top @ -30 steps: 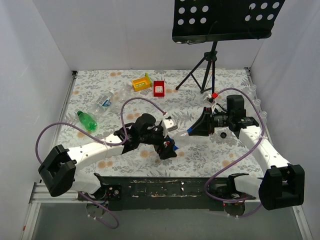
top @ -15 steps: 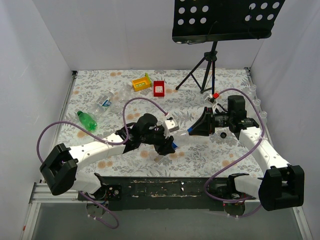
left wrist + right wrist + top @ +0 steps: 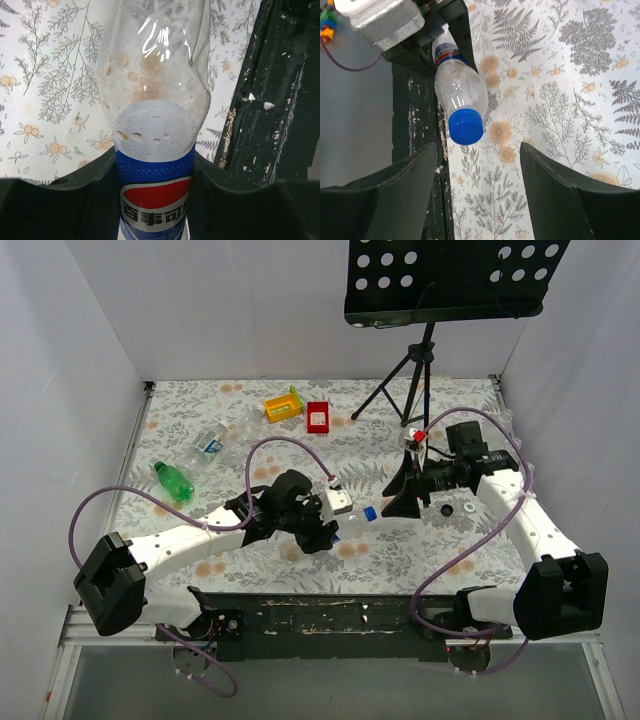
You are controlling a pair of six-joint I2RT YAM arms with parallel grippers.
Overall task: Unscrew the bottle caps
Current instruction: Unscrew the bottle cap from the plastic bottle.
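Noting blue cap [image 3: 465, 126] seated on the neck of the Pepsi bottle [image 3: 155, 100]; not yet off. Carried clear of the surface [image 3: 190, 410], lying roughly level above the middle of its near edge, cap end aimed rightward.

Pinched at the label band by the left tool [image 3: 154, 165], fingers pressed against both sides of the body. Presumably to stop any turning during a twist from the other end.

Facing the cap head-on: right tool [image 3: 477, 165], fingers spread wide, cap just ahead of the gap and touching neither finger. Reads as lined up along the bottle's axis for a square closing grip.

Judging step in hand: closing on the cap, then rotating. Risks: slipping off so small a rim if off-centre; denting the thin clear wall under the left grip.

Farther out, toward the left edge: green bottle [image 3: 172, 480] and clear bottles [image 3: 200, 452] lying flat, probably waiting their turn.

Near the far edge: yellow box [image 3: 283, 405] and red box [image 3: 318, 417] side by side, perhaps for loose caps. Beside them, legs of a tripod stand [image 3: 405, 390].
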